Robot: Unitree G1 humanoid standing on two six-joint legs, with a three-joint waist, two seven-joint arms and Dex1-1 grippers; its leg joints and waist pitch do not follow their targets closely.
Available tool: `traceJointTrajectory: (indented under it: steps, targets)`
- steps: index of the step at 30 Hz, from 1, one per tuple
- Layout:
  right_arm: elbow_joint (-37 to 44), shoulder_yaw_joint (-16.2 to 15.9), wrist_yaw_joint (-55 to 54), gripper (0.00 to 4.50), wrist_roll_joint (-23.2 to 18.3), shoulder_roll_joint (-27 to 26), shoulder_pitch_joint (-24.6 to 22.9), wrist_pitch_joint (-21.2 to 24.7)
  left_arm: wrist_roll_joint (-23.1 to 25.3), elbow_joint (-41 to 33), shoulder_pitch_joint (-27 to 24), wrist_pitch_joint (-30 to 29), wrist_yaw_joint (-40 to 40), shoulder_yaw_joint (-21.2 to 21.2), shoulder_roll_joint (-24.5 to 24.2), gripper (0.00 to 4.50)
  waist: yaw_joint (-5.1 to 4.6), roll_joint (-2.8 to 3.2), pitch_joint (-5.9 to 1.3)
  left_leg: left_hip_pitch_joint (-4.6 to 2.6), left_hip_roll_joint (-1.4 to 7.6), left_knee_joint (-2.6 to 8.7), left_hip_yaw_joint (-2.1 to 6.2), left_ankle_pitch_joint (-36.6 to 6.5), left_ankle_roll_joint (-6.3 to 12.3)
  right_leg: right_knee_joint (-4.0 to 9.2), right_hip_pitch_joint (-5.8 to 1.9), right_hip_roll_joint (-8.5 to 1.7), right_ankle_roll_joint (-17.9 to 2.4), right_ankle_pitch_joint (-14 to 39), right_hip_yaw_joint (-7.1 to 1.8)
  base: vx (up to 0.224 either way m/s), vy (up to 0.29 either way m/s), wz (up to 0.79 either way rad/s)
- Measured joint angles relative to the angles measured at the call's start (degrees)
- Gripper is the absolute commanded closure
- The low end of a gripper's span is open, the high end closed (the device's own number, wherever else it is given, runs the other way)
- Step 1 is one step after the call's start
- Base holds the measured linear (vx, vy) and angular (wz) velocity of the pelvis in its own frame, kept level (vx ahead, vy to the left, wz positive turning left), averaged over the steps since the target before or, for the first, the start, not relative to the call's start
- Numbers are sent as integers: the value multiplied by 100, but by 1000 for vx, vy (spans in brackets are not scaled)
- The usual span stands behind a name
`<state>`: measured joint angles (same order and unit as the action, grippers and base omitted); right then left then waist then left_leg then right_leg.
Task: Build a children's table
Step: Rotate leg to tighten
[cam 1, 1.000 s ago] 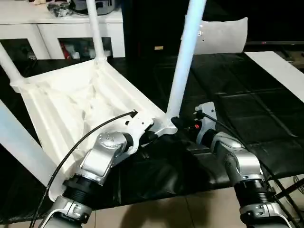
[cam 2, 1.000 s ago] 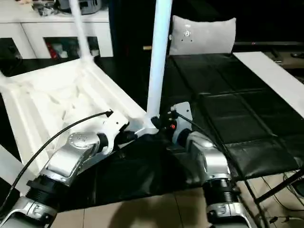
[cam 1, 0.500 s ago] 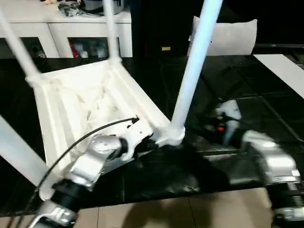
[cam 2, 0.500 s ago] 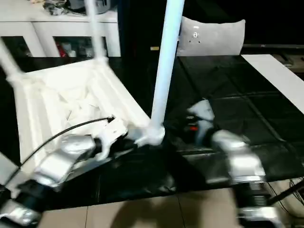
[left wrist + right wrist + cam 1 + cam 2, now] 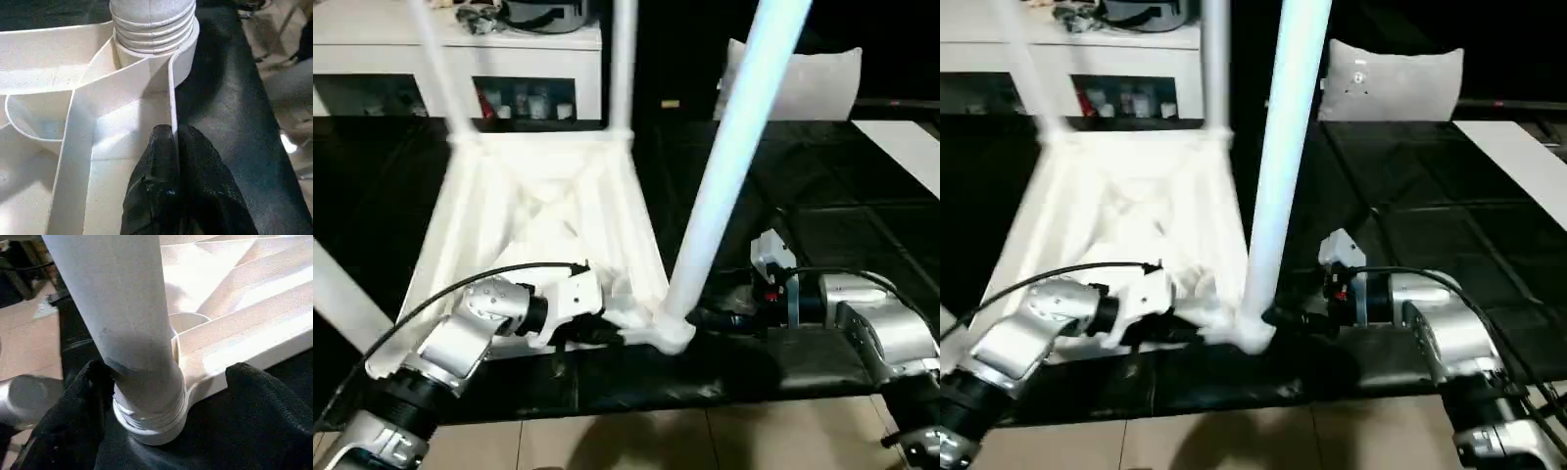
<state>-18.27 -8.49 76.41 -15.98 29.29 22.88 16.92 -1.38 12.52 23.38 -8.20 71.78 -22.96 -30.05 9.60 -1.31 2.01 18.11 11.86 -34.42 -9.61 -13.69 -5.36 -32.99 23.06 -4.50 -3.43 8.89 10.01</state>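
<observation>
The children's table lies upside down on the black mat, white and ribbed, with its legs pointing up. The nearest leg stands in the near corner socket. My left gripper is shut on the thin rim wall of the top just beside that socket. It reaches in from the left. My right gripper is open, one finger on each side of the leg's threaded base. It comes in low from the right.
Two more legs rise at the far corners, and another crosses at the left edge. A white cabinet stands behind, a pale cushion at back right, a white board on the right. Tiled floor lies below the mat's edge.
My right gripper's fingers have spread apart around the leg's base, and that arm has swung out to the right. The camera has shifted. My left gripper keeps its hold on the rim.
</observation>
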Motion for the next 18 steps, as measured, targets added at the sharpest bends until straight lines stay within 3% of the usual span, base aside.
traceJointTrajectory:
  steps: [13, 14, 18]
  targets:
    - [-311, -202, 392, 198, -177, -350, 164, 35, -2, 199, 109, 194, 166, -54, 12, 450, 27, 1, 0, 0, 0, -2, 2, 0, -2, -3, -1, 0, -1, 0, 1, 0, 0, 0]
    - [-313, -210, 397, 221, -178, -347, 170, 35, -3, 200, 109, 199, 170, -54, 11, 450, 27, 1, 0, 0, 0, -2, 2, 0, -2, -3, -1, 0, 0, 0, 0, 0, 0, 0]
    - [-309, -213, 401, 234, -187, -334, 172, 41, -3, 201, 109, 200, 175, -53, 9, 450, 28, 1, 0, -1, 0, -2, 2, 0, -2, -3, -1, 0, 0, 0, 1, 0, 0, 0]
